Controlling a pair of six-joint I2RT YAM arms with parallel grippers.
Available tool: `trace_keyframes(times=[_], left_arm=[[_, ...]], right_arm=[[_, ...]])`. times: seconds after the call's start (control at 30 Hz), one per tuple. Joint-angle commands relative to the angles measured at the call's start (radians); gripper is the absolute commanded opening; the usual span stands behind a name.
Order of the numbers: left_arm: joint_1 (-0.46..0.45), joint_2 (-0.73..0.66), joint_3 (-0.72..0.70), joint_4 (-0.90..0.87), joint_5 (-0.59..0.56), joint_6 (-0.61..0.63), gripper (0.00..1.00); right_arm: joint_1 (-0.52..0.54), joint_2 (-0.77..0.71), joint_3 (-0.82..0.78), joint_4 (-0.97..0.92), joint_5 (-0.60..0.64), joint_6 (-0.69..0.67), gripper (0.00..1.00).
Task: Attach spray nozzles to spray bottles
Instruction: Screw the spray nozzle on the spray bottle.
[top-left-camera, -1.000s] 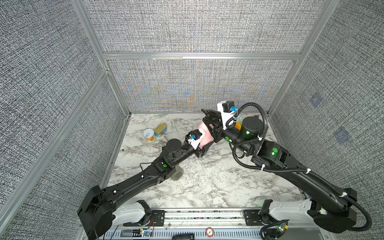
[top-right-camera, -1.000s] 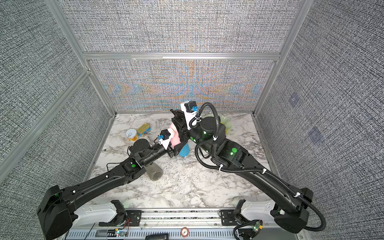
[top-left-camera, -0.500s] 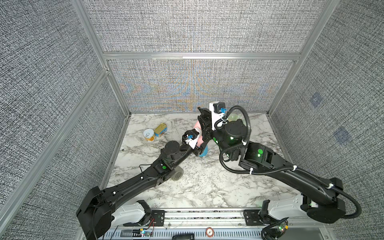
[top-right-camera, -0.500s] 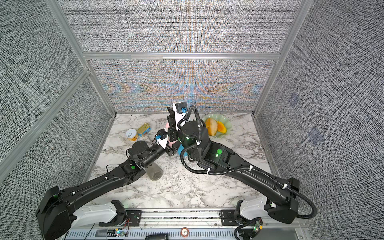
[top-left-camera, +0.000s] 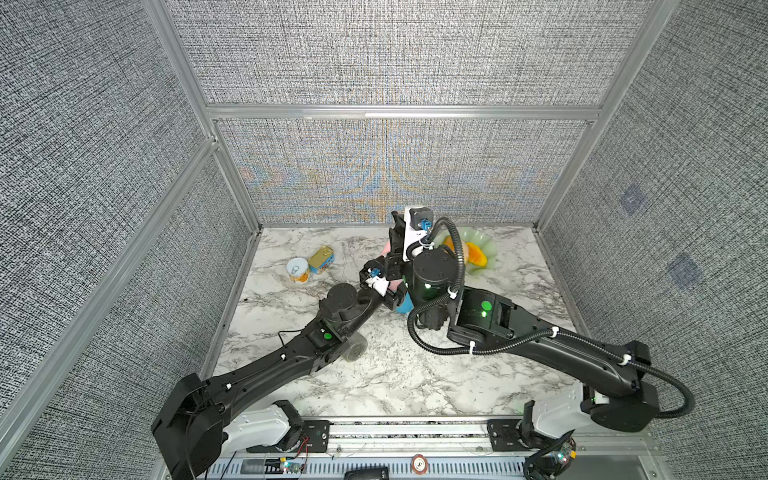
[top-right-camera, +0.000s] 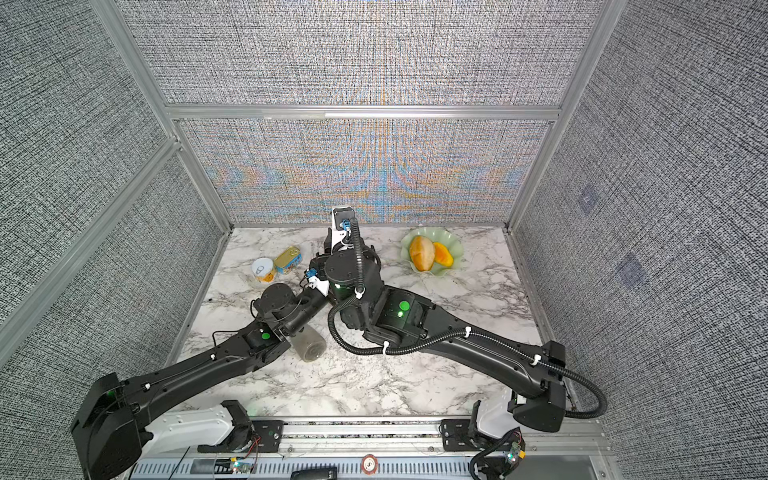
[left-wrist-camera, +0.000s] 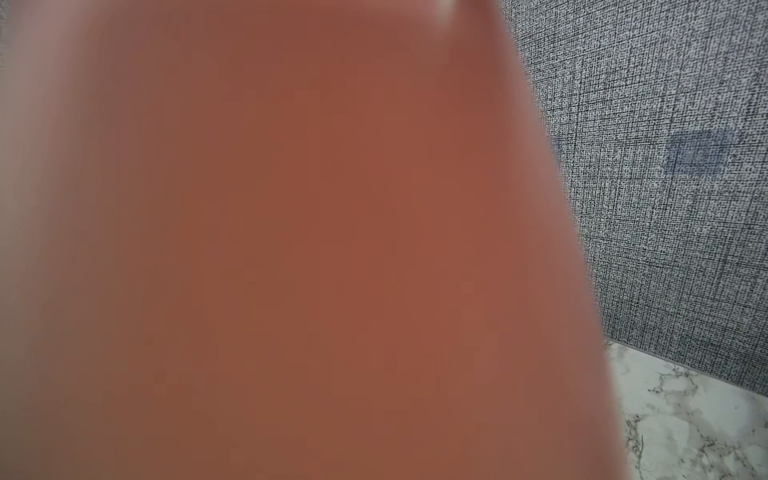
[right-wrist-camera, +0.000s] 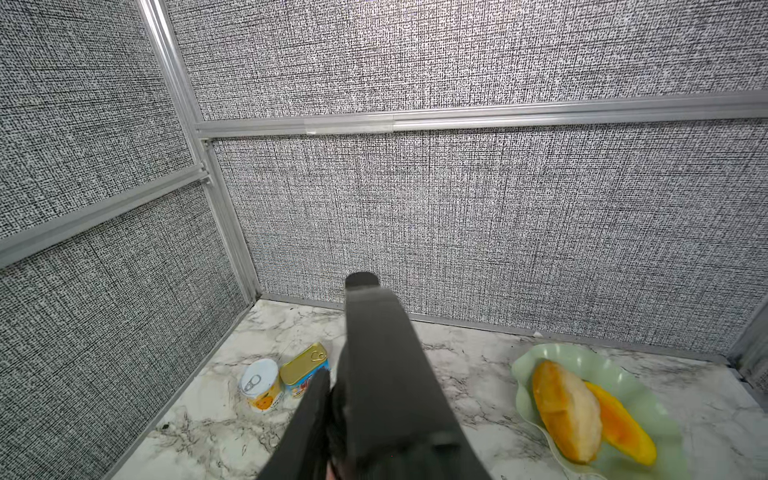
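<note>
Top views: my left fingers (top-left-camera: 395, 297) grip the pink bottle (top-left-camera: 394, 286) mid-worktop (top-left-camera: 395, 374). Blue bottle (top-left-camera: 404, 308) is just beside it, and grey bottle (top-right-camera: 309, 345) lies under my left arm. My right fingers (top-left-camera: 397, 237) sit over the pink one. Left wrist: pink bottle (left-wrist-camera: 311, 249) fills the view, blurred. Right wrist: right fingers (right-wrist-camera: 365, 332) are closed, can't tell on what; cans (right-wrist-camera: 282, 380) and plate (right-wrist-camera: 528, 365) lie beyond.

Tapering plastic bottles: 3 — pink (left-wrist-camera: 291, 249), blue (top-left-camera: 403, 308), smoky translucent grey (top-right-camera: 309, 347). Tin cans: 2 — round white-orange (top-right-camera: 264, 270), rectangular gold-lidded (top-right-camera: 288, 259). Pale green scalloped plate (top-right-camera: 455, 247): 1, w/ 2 food pcs: bread roll (top-right-camera: 422, 253), orange slice (top-right-camera: 444, 254).
</note>
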Motion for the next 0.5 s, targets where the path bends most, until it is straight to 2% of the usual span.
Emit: trace_keyframes(times=[0.0, 0.03, 0.1, 0.2, 0.3, 0.47], left_arm=[[-0.002, -0.007, 0.009, 0.122, -0.034, 0.023, 0.43], [-0.003, -0.007, 0.007, 0.125, -0.033, 0.022, 0.43], [-0.002, -0.010, 0.002, 0.127, -0.024, 0.018, 0.43], [-0.002, -0.012, -0.008, 0.138, 0.002, 0.017, 0.43], [-0.002, -0.010, -0.009, 0.141, 0.034, 0.008, 0.43], [-0.002, -0.009, -0.016, 0.149, 0.077, -0.003, 0.43]], right_arm=[[0.010, 0.022, -0.003, -0.095, -0.082, 0.029, 0.00], [0.010, 0.014, -0.001, -0.097, -0.102, 0.031, 0.00], [0.009, -0.018, -0.006, -0.094, -0.167, 0.017, 0.22], [0.006, -0.090, -0.015, -0.092, -0.262, -0.004, 0.49], [-0.001, -0.171, -0.026, -0.112, -0.340, -0.012, 0.62], [-0.008, -0.266, -0.055, -0.157, -0.415, -0.009, 0.71]])
